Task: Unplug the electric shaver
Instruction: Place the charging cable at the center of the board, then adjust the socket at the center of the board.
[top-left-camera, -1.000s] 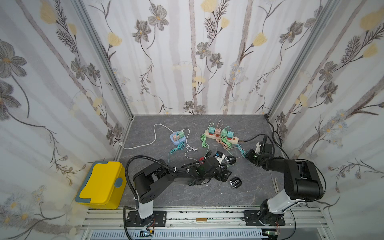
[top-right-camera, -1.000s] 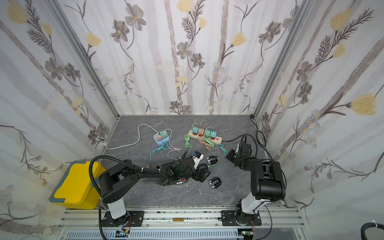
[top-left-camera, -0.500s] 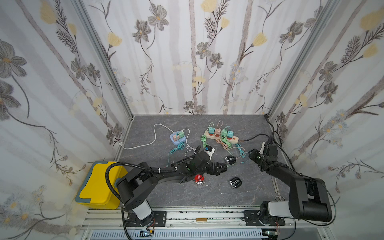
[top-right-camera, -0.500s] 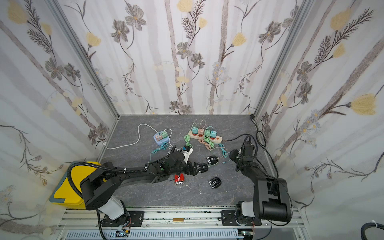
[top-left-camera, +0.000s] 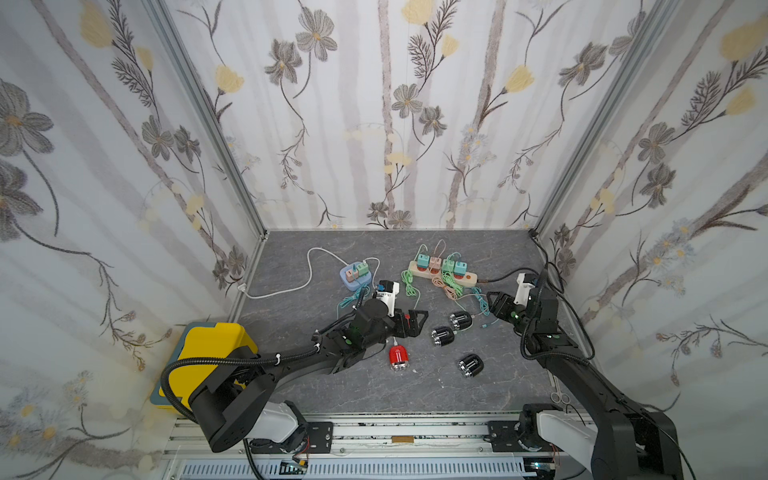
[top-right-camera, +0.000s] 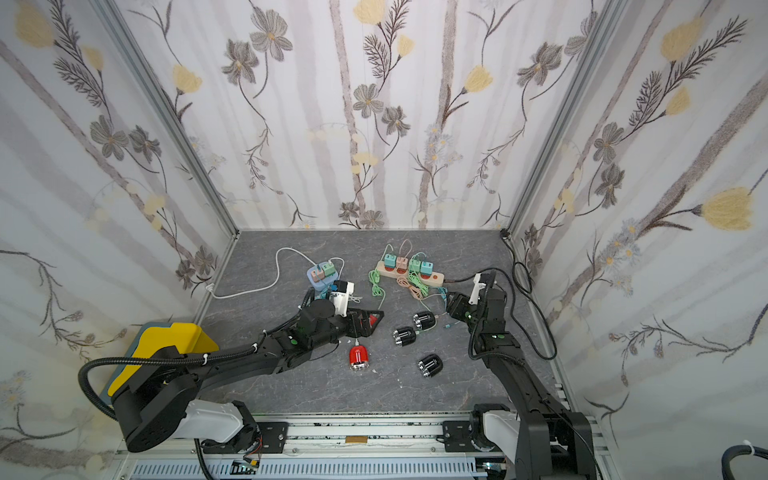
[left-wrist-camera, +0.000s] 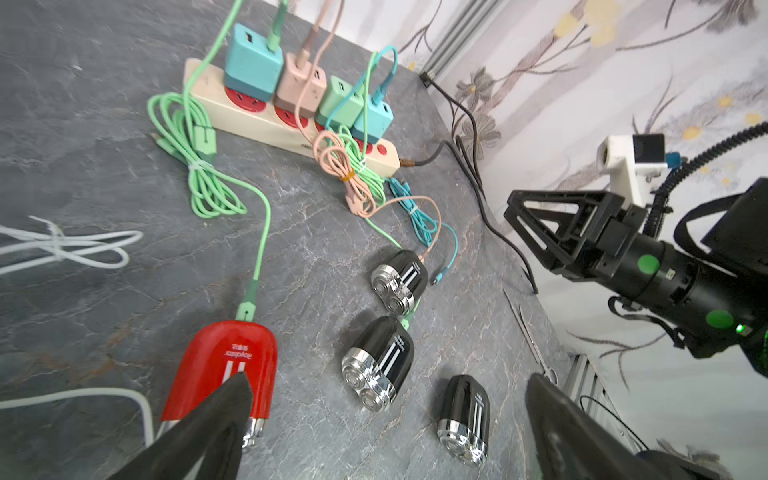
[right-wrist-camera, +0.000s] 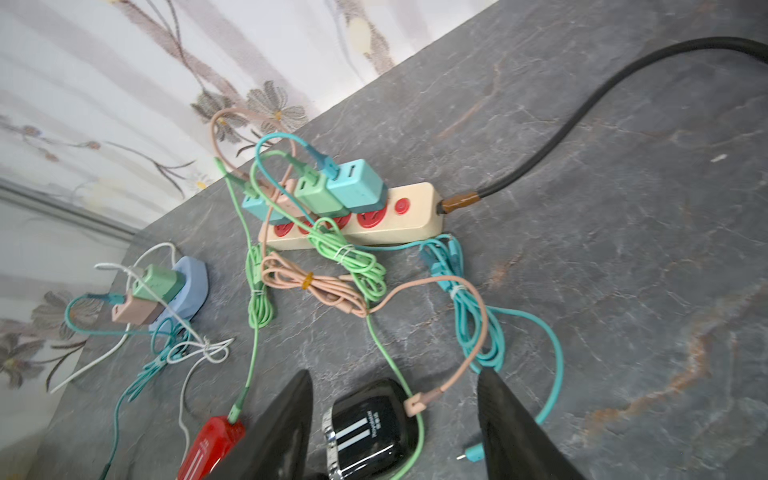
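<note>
A red shaver (top-left-camera: 398, 358) lies on the grey floor with a green cable plugged into its end (left-wrist-camera: 246, 309). Three black shavers (top-left-camera: 460, 321) (top-left-camera: 441, 335) (top-left-camera: 470, 365) lie to its right. A pink plug (right-wrist-camera: 415, 405) sits at the farthest one's end and a green cable reaches the middle one (left-wrist-camera: 378, 363). A teal plug (top-left-camera: 483, 327) lies loose on the floor. My left gripper (top-left-camera: 415, 322) hovers open behind the red shaver, holding nothing. My right gripper (top-left-camera: 496, 305) is open, just right of the farthest black shaver (right-wrist-camera: 365, 424).
A beige power strip (top-left-camera: 440, 272) with several chargers and coiled cables lies at the back. A blue round socket (top-left-camera: 353, 276) with a white cord is at back left. A yellow box (top-left-camera: 212, 357) stands outside on the left. Scissors (top-left-camera: 559, 397) lie by the right wall.
My right gripper's jaws have gone from shut to open. The left arm has drawn back to the left, lifted and turned, its jaws have widened a little, and the red shaver now lies in plain sight.
</note>
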